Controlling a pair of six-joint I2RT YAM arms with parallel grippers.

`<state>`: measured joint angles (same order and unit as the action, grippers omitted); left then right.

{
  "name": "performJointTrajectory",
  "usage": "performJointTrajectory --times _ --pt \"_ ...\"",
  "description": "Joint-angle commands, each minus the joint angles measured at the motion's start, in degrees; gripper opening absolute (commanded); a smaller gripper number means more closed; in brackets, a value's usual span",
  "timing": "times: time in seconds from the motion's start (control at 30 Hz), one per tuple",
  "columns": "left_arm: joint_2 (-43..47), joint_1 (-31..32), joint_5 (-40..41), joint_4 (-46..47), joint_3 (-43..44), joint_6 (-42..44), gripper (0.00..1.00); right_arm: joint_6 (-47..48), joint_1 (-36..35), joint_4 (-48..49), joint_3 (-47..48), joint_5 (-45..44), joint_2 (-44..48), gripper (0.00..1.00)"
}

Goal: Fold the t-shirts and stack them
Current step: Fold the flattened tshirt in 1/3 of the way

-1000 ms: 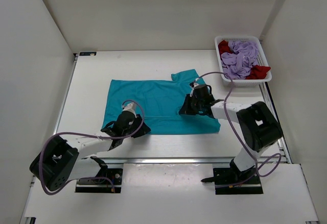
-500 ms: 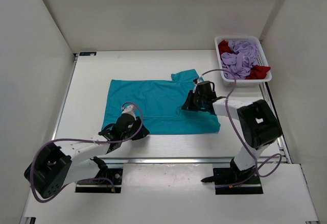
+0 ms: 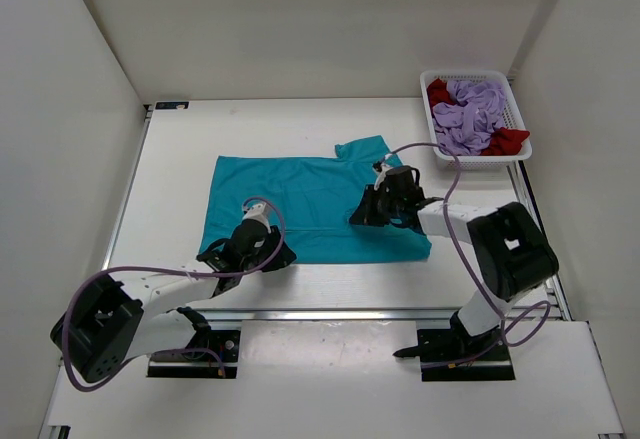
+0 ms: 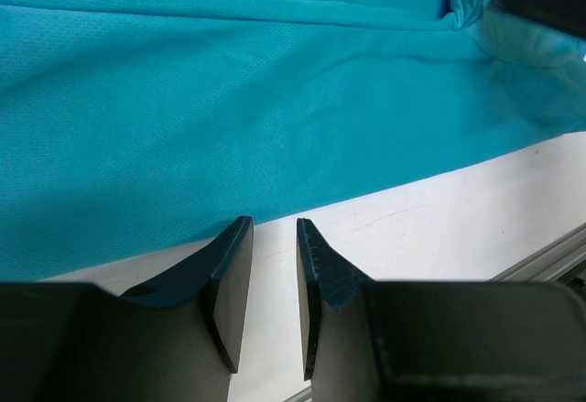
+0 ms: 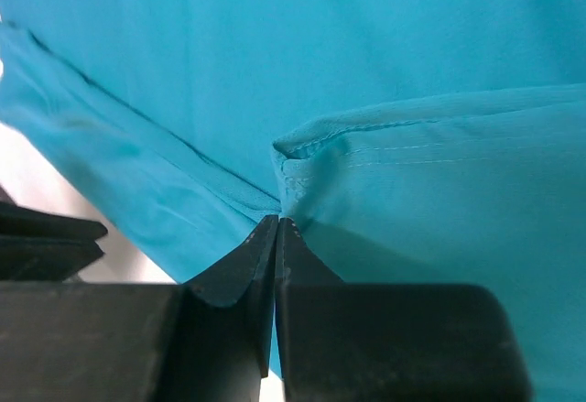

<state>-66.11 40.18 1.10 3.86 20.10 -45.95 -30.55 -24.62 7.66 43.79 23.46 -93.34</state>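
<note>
1. The teal-blue t-shirt (image 3: 300,194) lies spread flat in the middle of the table (image 3: 180,159), with one sleeve pointing toward the far right.
2. The right gripper (image 3: 365,212) sits low over the shirt's right part; its jaws are pressed tight together, pinching a stitched, folded edge of the teal cloth at the very tips; the fabric rises in a small ridge up to the fingertips (image 5: 261,246).
3. The left gripper (image 3: 268,249) is at the shirt's near hem, left of centre; its fingers (image 4: 229,283) stand a little apart with nothing between them; bare table shows in the gap, and the teal hem lies just beyond the tips; it grasps nothing.
4. The basket (image 3: 520,119) of white mesh stands at the far right corner, well apart from the spread shirt.
5. The lavender t-shirt (image 3: 470,109) is crumpled inside the basket, filling most of it; the red t-shirt (image 3: 505,141) is bunched beside it, showing at the basket's far left and near right corners.
</note>
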Motion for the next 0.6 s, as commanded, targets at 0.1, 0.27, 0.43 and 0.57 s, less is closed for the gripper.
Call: performJointTrajectory --times 0.1,0.27,0.43,0.57 --pt "1.51 -0.37 0.48 1.06 0.64 -0.01 0.37 -0.39 1.41 5.96 3.84 5.54 -7.63 0.00" --pt "1.95 -0.89 -0.05 0.54 -0.50 0.34 0.37 0.75 0.80 3.95 5.08 3.17 -10.54 0.00" --pt "2.65 -0.90 0.38 -1.04 1.07 1.92 0.37 1.01 1.85 3.86 2.71 4.04 -5.64 0.01" --pt "-0.60 -0.11 1.62 -2.45 5.47 4.20 0.38 2.42 1.68 2.10 1.83 3.35 0.95 0.18"
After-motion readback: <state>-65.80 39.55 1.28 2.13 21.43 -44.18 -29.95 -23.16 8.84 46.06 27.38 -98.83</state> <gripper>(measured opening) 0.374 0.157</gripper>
